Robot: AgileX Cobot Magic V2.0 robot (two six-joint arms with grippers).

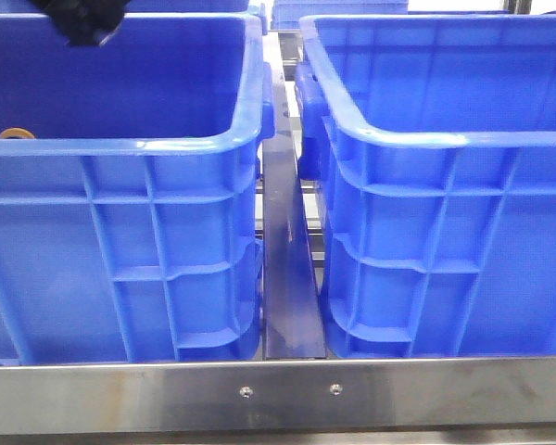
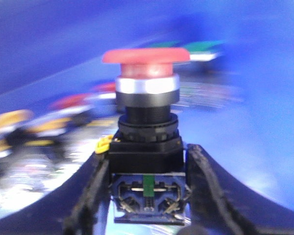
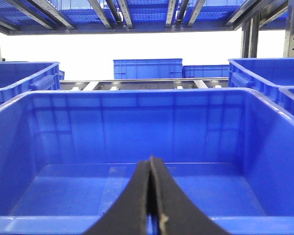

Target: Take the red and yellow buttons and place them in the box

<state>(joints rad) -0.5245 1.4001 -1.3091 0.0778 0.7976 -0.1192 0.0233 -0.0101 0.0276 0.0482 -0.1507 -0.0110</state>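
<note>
Near edge: a steel rail (image 1: 278,394) ran across the front, with two blue crates side by side behind it. A metal divider (image 1: 285,278) sat between them.

Left crate (image 1: 120,269): a yellow button (image 1: 16,134) just showed over the near rim at the far left. Left gripper (image 2: 147,196) was inside this crate, seen in the front view only as a dark shape at the top; its jaws pinched the black base of the red button (image 2: 146,61), cap pointing away from the wrist. More red and yellow buttons lay blurred behind it.

Right box (image 1: 445,241): right gripper (image 3: 152,196) hung over its near wall, jaws pressed together, holding nothing. Further crates (image 3: 147,68) stood far behind.
</note>
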